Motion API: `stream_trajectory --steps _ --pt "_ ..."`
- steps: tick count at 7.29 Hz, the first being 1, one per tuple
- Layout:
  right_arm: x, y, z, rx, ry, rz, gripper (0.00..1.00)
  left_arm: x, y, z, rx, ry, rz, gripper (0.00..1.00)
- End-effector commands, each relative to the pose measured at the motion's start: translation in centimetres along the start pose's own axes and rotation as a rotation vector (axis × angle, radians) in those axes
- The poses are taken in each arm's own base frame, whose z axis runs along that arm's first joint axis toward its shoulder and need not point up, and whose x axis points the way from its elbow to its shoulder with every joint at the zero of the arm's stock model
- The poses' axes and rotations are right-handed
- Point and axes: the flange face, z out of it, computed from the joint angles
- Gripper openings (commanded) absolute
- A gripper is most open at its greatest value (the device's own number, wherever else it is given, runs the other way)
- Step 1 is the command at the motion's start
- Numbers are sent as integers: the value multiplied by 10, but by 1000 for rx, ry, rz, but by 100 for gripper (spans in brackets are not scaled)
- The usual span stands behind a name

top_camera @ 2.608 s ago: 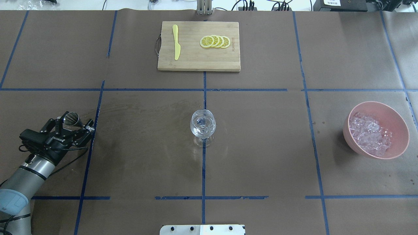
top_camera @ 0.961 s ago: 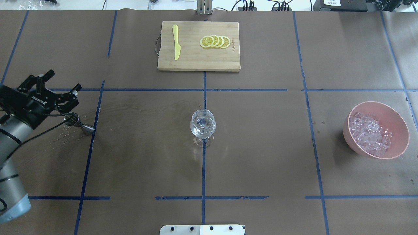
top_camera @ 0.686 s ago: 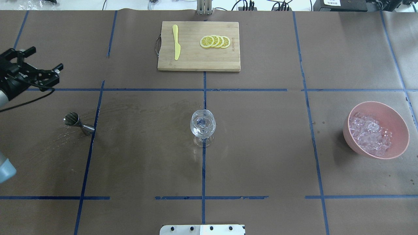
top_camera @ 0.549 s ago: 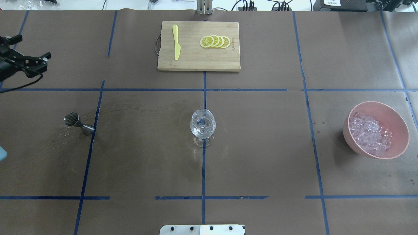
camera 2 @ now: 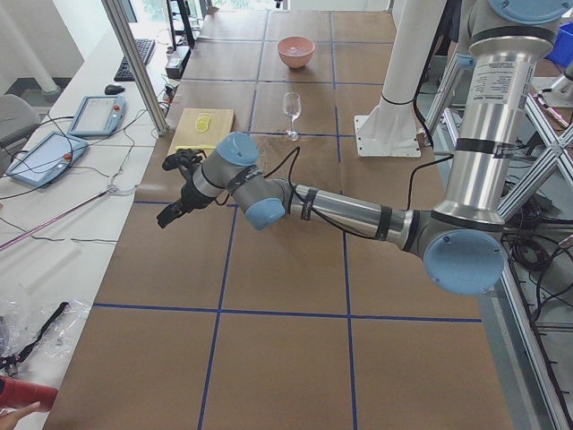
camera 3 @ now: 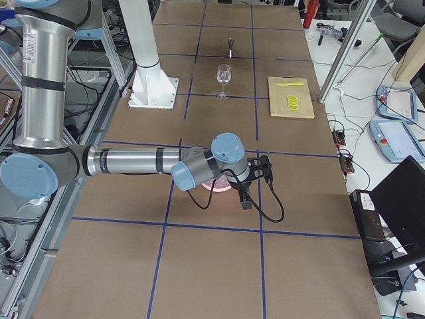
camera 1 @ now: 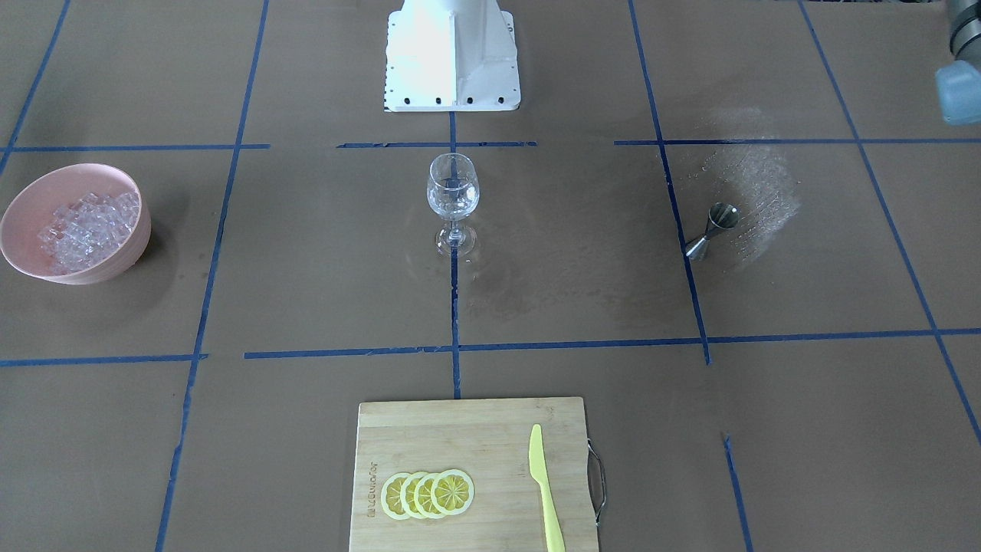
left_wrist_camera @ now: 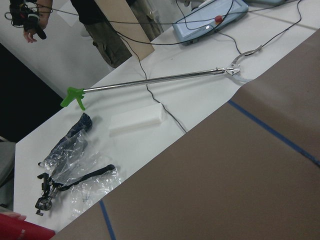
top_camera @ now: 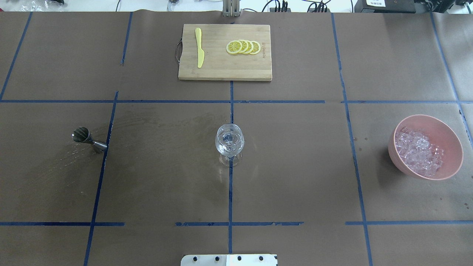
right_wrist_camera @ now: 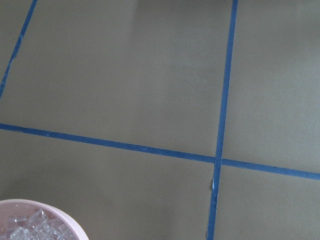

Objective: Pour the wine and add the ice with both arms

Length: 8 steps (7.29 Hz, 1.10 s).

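Your ice (top_camera: 419, 152) sits heaped in the pink bowl (top_camera: 445, 127) over on the robot's right, well apart from the wine glass (top_camera: 229, 142), and you can tell that the left gripper (camera 2: 176, 193) and right gripper (camera 3: 257, 183) are both open.

You'll see a brown tabletop (top_camera: 295, 166) gridded with blue tape (top_camera: 166, 101); a white bench (camera 2: 54, 215) and aluminium post (camera 2: 132, 58) flank its far edge.

Prob. robot lab: taped-grid table (top_camera: 295, 166), teach pendants (camera 2: 94, 115).
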Motion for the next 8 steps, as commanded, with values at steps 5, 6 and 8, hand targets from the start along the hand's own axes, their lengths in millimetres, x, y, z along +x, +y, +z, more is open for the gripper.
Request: stream_trajectory --steps 5,6,8 --pt "-11 -11 -7 20 -15 23 100 -48 155 13 -524 286 -265 100" --pt "-17 -18 -11 30 -22 37 100 -45 192 11 -486 285 -231 100" --pt "-66 -38 -17 37 -73 33 100 -45 186 10 -462 279 -213 100"
